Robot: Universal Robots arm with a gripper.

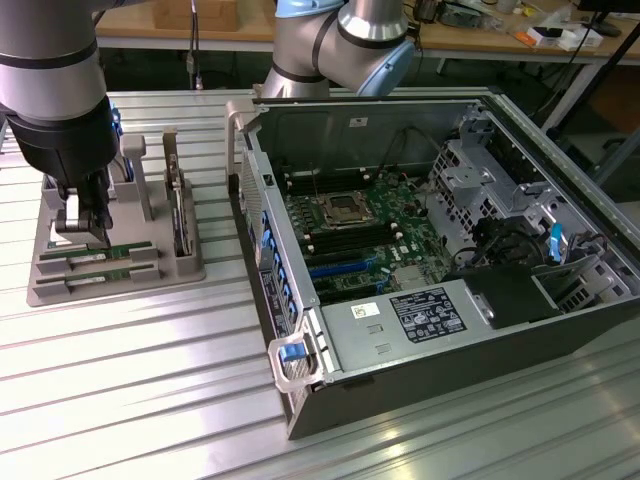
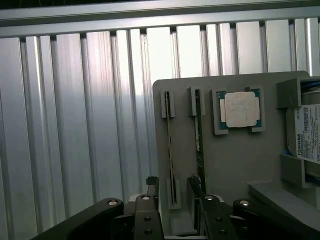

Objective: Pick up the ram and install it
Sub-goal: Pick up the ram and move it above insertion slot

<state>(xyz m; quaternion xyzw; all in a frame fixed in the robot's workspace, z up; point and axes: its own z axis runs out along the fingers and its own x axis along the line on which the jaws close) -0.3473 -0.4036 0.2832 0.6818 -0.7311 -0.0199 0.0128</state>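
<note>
Gripper: fingers spread, low over the grey tray.
Ram: on edge in its tray slot, directly between the fingers, touched by neither. It probably stands upright so both faces can be pinched.
Second stick: neighbouring slot, just outside one finger.
Processor: farther along the tray.
Open computer: well apart, board facing up.

Green ram; grey tray
</note>
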